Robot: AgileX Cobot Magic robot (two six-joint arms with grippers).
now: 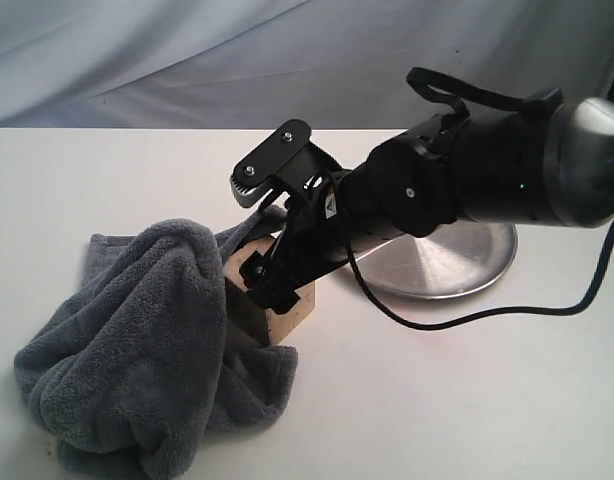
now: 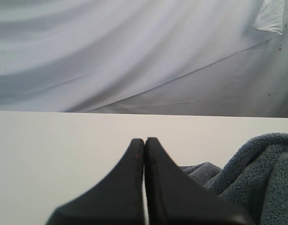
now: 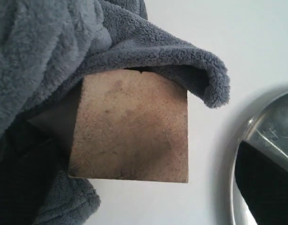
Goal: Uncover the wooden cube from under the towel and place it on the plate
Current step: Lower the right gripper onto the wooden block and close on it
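- White tabletop, exterior view: pale tan wooden cube [image 1: 277,322] lies partly under the dark grey fluffy towel [image 1: 137,360], with the right gripper [image 1: 255,240] spread wide at it.
- Left wrist view: left gripper [image 2: 144,150] pinched closed and empty.
- Right wrist view: cube [image 3: 130,126] straight ahead, round silver metal plate [image 3: 268,140] beside it.

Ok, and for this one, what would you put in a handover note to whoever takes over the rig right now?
Left pincer: shut, nothing in it, near the towel.
Right pincer: open, one finger in front of the wooden cube, the other on the side toward the plate; no grip.
Wooden cube: on the table, mostly uncovered; the towel overlaps its far edge.
Plate: right of the cube, apart from it; nothing on the part that shows.
Done: cube exposed.
Left: close on the cube, lift it, set it on the plate.
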